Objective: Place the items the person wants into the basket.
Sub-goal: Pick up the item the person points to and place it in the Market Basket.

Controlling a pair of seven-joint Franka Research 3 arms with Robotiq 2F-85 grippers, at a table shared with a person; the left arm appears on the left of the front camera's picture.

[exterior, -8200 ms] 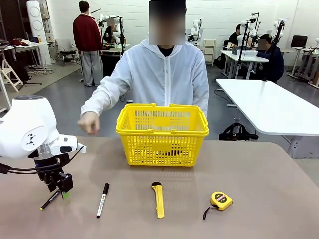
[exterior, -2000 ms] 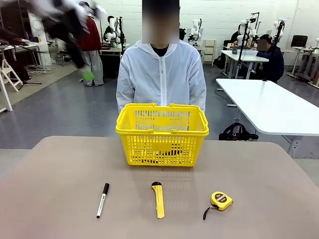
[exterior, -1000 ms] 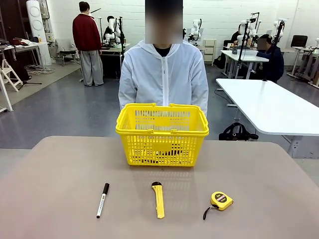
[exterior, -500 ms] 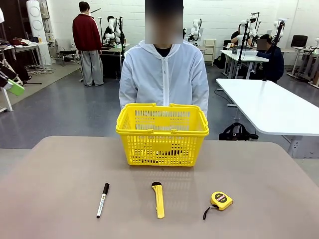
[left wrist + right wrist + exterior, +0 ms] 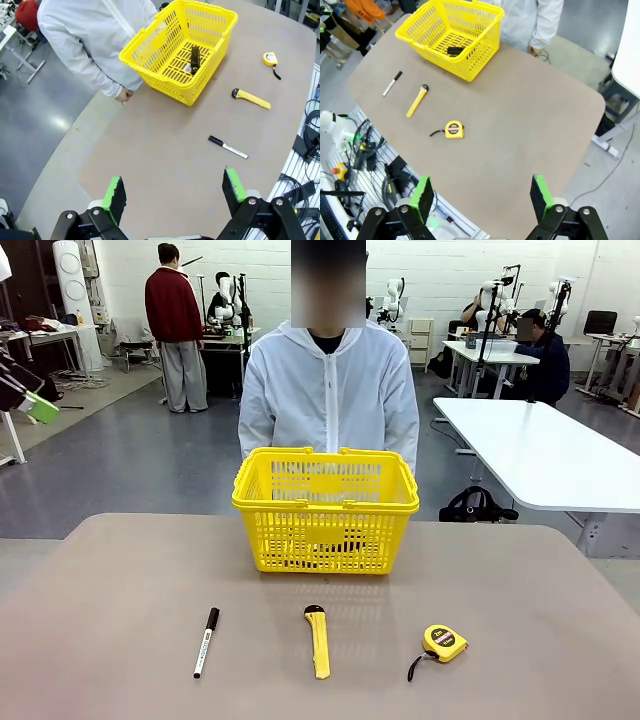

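Hovering high over the beige table [image 5: 165,145], the left gripper [image 5: 172,186] holds its jaws wide and empty. The white-barrelled marker with a black cap [image 5: 228,147] lies on the tabletop far beyond them, near a yellow utility knife [image 5: 251,98]. The right gripper [image 5: 481,186] gapes empty too. The large yellow latticed plastic basket [image 5: 161,82] stands well apart from the marker.

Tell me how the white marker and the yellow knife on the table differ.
The marker is slim and white with a black cap; the utility knife is yellow and thicker. The marker lies slightly slanted, the utility knife nearly straight. Both lie flat on the table, dark ends toward the basket, outside it.
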